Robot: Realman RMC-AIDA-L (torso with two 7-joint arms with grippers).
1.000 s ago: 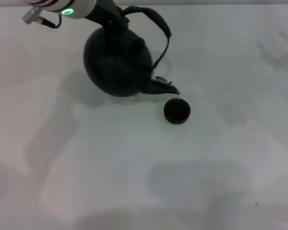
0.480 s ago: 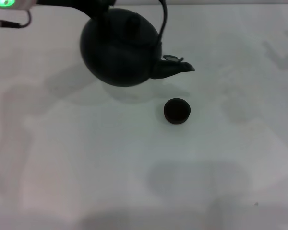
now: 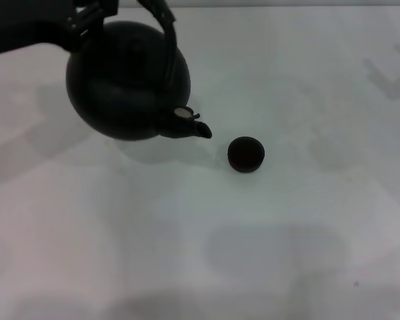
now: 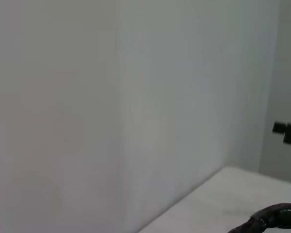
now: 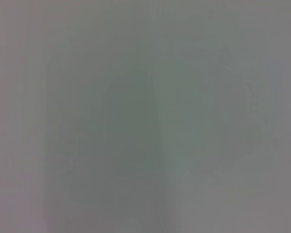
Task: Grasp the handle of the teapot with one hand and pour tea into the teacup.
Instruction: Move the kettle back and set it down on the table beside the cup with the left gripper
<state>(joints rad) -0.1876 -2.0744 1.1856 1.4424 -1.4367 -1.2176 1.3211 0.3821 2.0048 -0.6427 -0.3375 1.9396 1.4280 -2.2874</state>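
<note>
In head view only, teapot (image 3: 127,83) left of teacup (image 3: 245,154) (apart).

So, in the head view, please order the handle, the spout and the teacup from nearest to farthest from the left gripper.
1. The handle, at the left gripper, far left.
2. The spout, on the teapot's near right.
3. The teacup, right of the spout, apart.

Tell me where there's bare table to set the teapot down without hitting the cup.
Free: the table near the robot, in front of the teacup, and the stretch right of it. Tight: between cup and the teapot, which the left gripper holds by the handle.
</note>
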